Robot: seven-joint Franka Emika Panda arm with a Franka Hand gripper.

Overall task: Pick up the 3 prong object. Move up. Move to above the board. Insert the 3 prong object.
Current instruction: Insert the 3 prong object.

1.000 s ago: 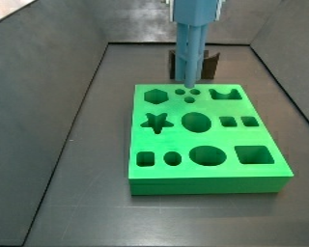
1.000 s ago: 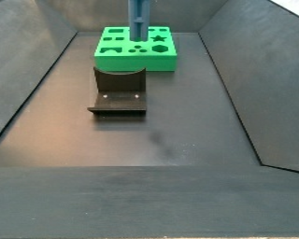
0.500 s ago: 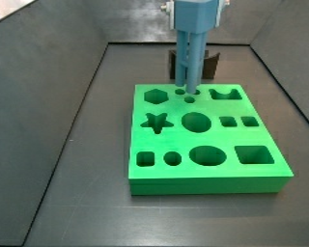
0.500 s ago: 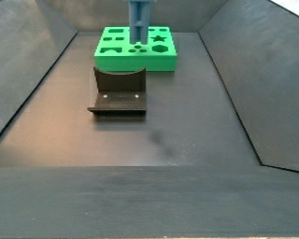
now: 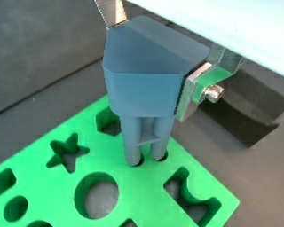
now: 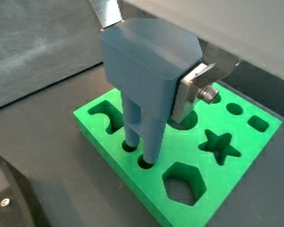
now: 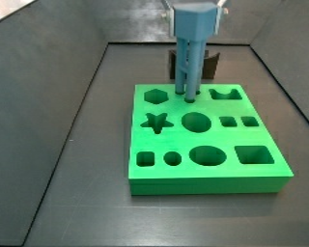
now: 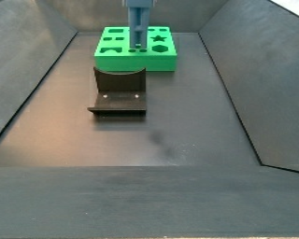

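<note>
While claw [image 5: 169,84] grips one 3 prong object [image 5: 145,80] — prongs just above one board [image 5: 61,191]

Over the last second the tool [image 7: 196,12] has come lower, carrying the 3 prong object [image 7: 191,56] down with it; the prong tips have come down to just above the board's small holes.

Matt light blue plastic on the 3 prong object [image 5: 145,71], smooth-faced. Bright green smooth plastic, faintly sheened, on the board [image 7: 247,174] beneath it. Brushed silver metal on the gripper [image 6: 156,84] fingers [image 6: 194,84] clamping that blue head. Dull dark matt finish on the fixture [image 8: 119,97] beside the board.
</note>
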